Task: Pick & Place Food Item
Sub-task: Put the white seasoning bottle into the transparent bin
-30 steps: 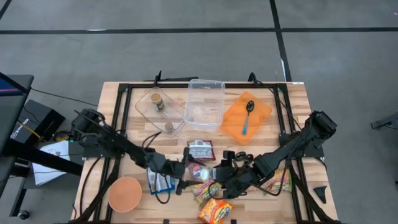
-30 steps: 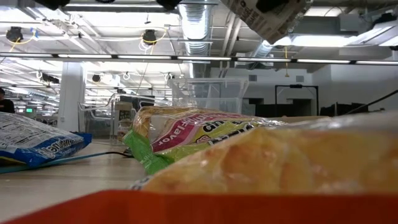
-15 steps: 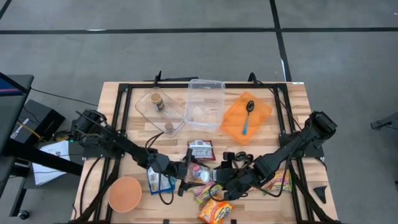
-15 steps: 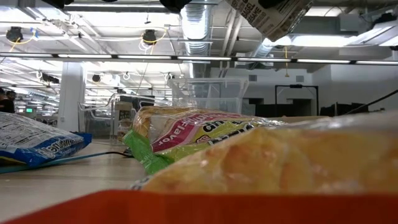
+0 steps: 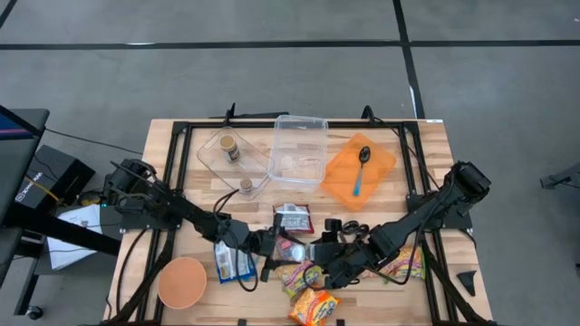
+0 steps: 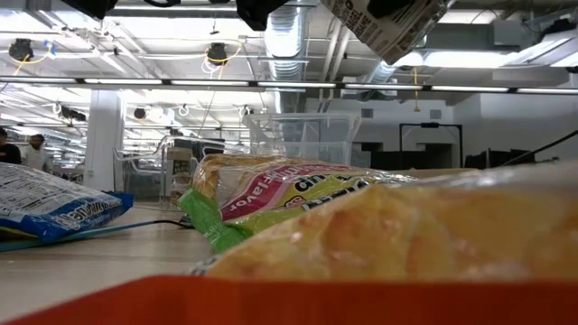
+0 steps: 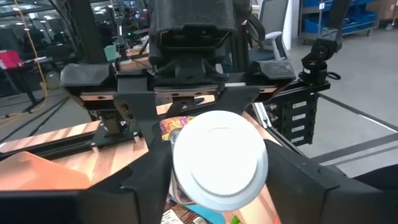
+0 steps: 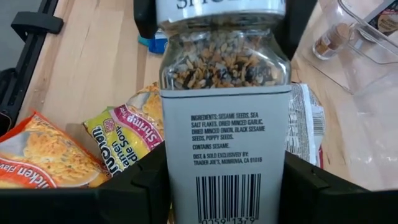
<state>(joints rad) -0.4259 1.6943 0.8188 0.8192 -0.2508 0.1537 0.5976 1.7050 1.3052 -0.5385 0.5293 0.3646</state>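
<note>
A glass seasoning jar (image 8: 225,93) with a white label and a white lid (image 7: 219,158) is held above the table's near middle, over the ramen packs. My right gripper (image 5: 313,256) is shut on it. My left gripper (image 5: 275,249) faces it from the table's left side and is open. Its two fingers (image 7: 146,186) stand on either side of the lid; I cannot tell whether they touch it. In the low view the jar (image 6: 388,23) shows high up, tilted. My right gripper pinches the jar's labelled body (image 8: 180,168) between its two fingers, one on each side, toward the base end. The fingers come slanting down from the table's right and lie along the jar. The jar is lifted clear, its lid end toward my left gripper.
Below the jar lie a green-and-pink shrimp ramen pack (image 5: 299,276), an orange pack (image 5: 313,308) and another pack (image 5: 403,265). A blue bag (image 5: 231,264) and an orange bowl (image 5: 181,281) lie to the left. Clear containers (image 5: 299,149) and an orange mat with a spoon (image 5: 358,170) lie farther back.
My left gripper has gone toward the table's right and a little toward its far edge, closing in on the jar's lid end. My right gripper and the jar have stayed where they were.
</note>
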